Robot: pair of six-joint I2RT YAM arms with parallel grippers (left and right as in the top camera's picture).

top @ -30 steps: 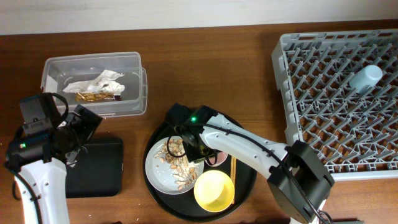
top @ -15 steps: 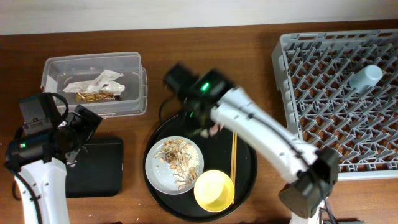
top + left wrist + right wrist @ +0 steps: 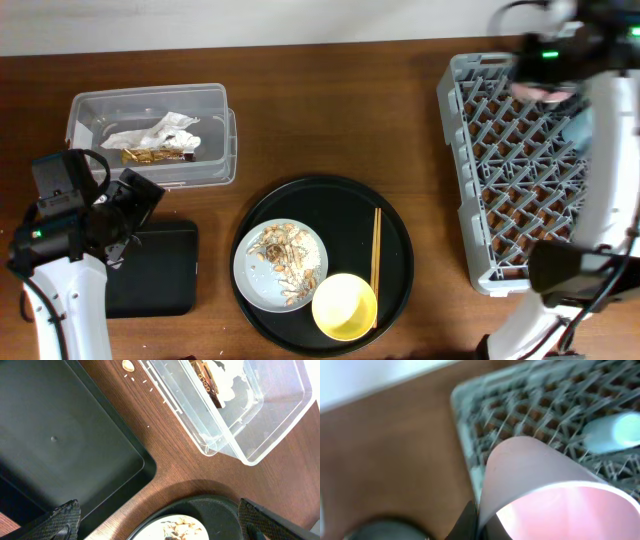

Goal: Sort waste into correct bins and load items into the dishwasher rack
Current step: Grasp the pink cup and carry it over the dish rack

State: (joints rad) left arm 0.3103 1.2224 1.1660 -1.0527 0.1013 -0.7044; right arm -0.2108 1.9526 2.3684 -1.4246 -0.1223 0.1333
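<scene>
My right gripper is clamped on the thin, smooth wall of the small pink cup. It holds the cup above the far edge of the light-grey lattice dishwasher rack, toward the rack's left side. The light-blue cup lies on the rack's grid floor, just beside the pink one. Well left of the rack, my left gripper hangs with its jaws wide apart. It is above the corner of the matte black rectangular tray, near the clear plastic tub that holds the crumpled white-and-gold wrapper.

You see a large round black plastic tray near the front edge of your brown wooden table.
</scene>
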